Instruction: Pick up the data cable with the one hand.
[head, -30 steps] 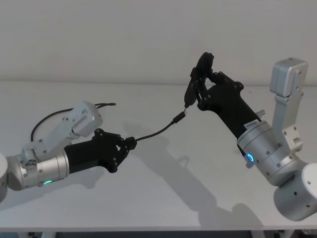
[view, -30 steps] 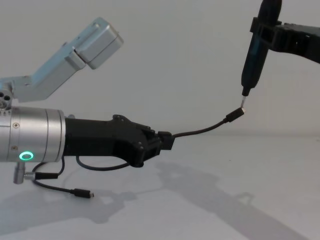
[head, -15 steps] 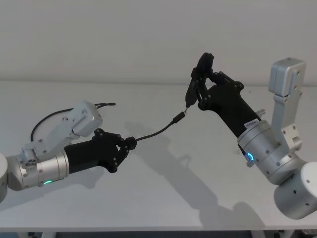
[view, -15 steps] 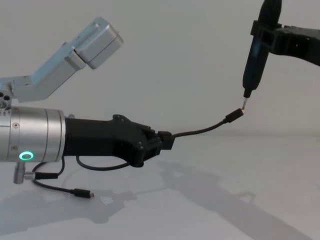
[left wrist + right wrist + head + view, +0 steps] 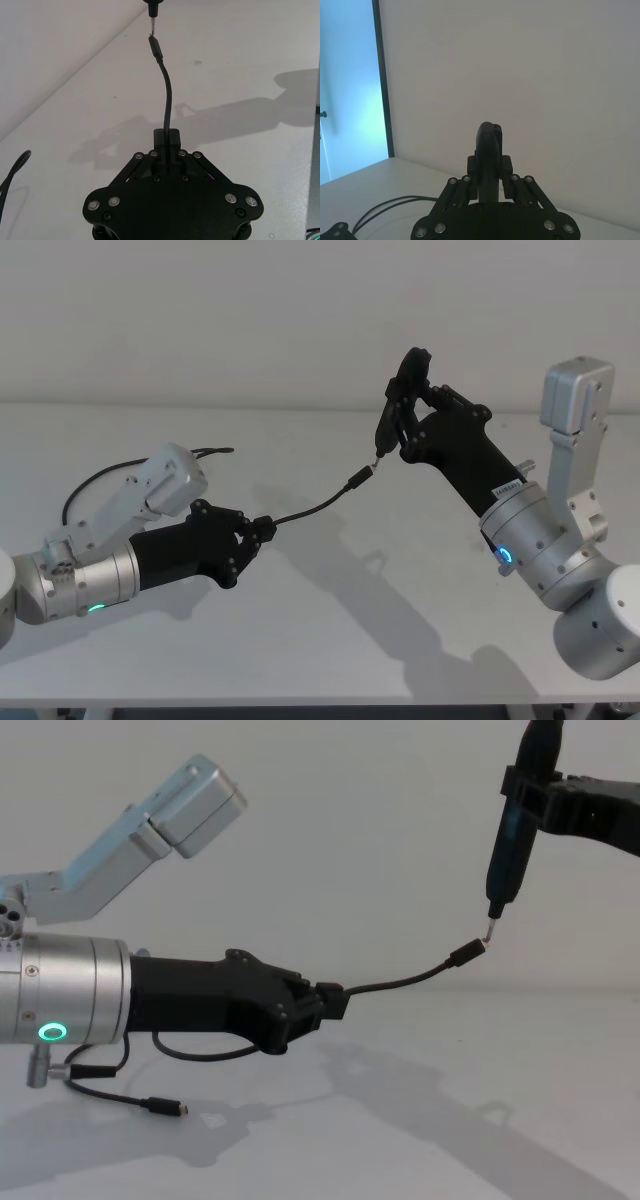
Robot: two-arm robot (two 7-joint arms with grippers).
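Note:
My left gripper (image 5: 258, 528) is shut on the data cable (image 5: 315, 508) and holds it above the white table (image 5: 330, 630). From the fingers (image 5: 166, 136) the cable (image 5: 166, 100) arcs up to its small plug (image 5: 468, 954). The rest of the cable trails behind my left arm in a loop on the table (image 5: 90, 485). My right gripper (image 5: 408, 392) is raised on the right, shut on a slim black pen-like tool (image 5: 510, 830). The tool's metal tip (image 5: 151, 11) sits right at the plug's end (image 5: 155, 47); I cannot tell whether they touch.
A short black wire with a tiny connector (image 5: 160, 1105) lies on the table under my left forearm. A white wall (image 5: 250, 320) stands behind the table. Open tabletop lies between the two arms and toward the front edge.
The right arm has shifted very slightly, with the pen tip staying at the plug. The left gripper and the cable have held still.

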